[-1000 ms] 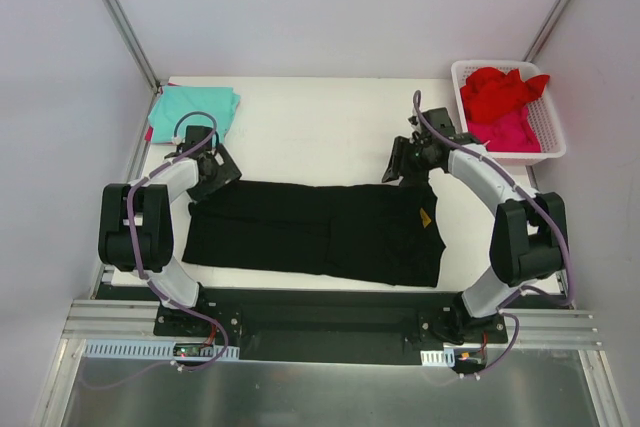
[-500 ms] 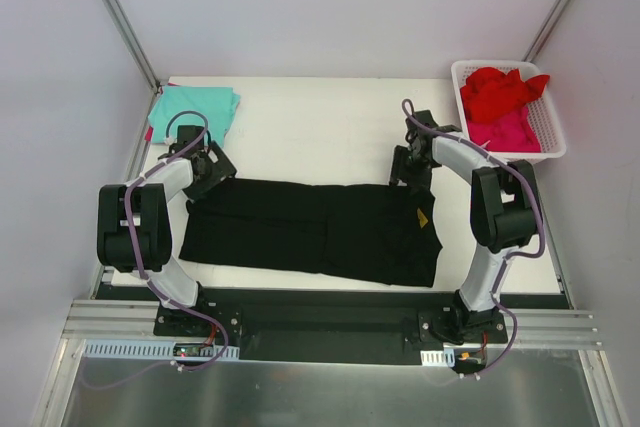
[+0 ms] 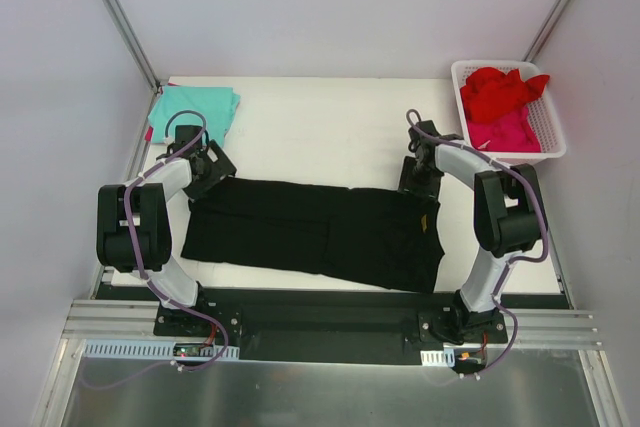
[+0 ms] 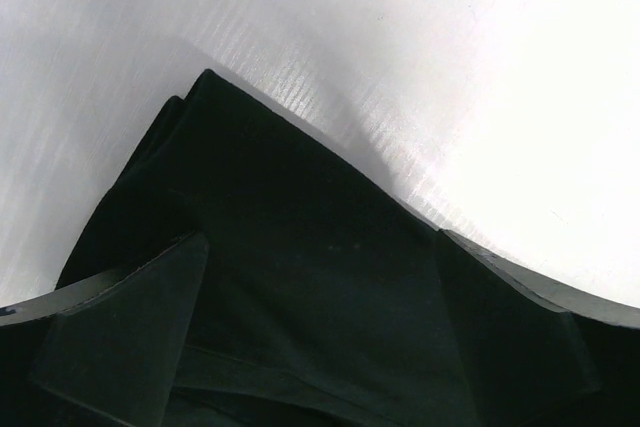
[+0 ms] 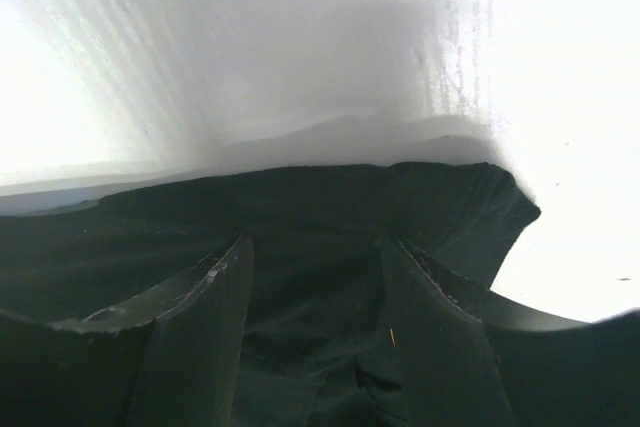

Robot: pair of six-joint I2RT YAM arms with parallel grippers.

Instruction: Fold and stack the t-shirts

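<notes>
left gripper (image 4: 320, 247) stands wide and right gripper (image 5: 315, 247) half-spread, each astride a far corner of the large black cloth t-shirt (image 3: 320, 232), nothing pinched. the shirt lies as a long band across the white table (image 3: 320, 127). judged step: corner grasp for the next fold, so both must close first.

No text, brand or number is showing clearly enough to be read. A small yellow mark (image 3: 424, 221) is sitting on the black t-shirt (image 3: 300, 232), but it is too small to make out.

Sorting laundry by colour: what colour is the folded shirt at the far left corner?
The folded shirt is teal; top external view shows it best.
</notes>
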